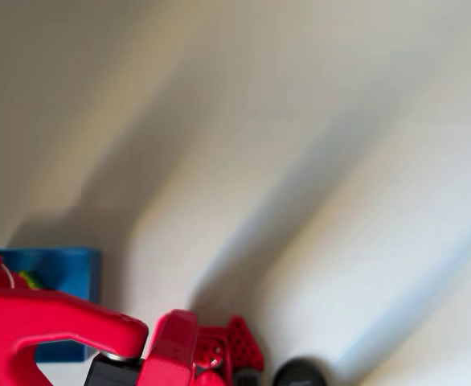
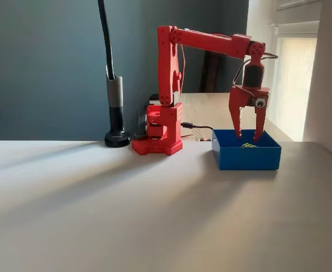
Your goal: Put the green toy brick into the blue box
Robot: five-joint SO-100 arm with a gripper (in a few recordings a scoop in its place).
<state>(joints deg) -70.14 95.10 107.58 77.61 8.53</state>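
Blue box [image 2: 246, 157] — green toy brick [image 2: 248, 145] inside, beneath spread end effector [image 2: 248, 136].

A pale table [image 2: 98, 215], crossed by long diagonal shadows, stretches before a dark grey-blue wall [image 2: 47, 68]. A black gooseneck stand [image 2: 115, 113] rises from its round base at the table's far edge, while daylight pours through a window [image 2: 293, 79] at right.

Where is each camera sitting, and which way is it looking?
Overhead view: sits above, looking down at the pale table; red arm at the bottom edge.
Fixed view: stands at table height, facing the whole arm; its open claw hangs over the blue box.
Both show the blue box with the green toy brick inside.
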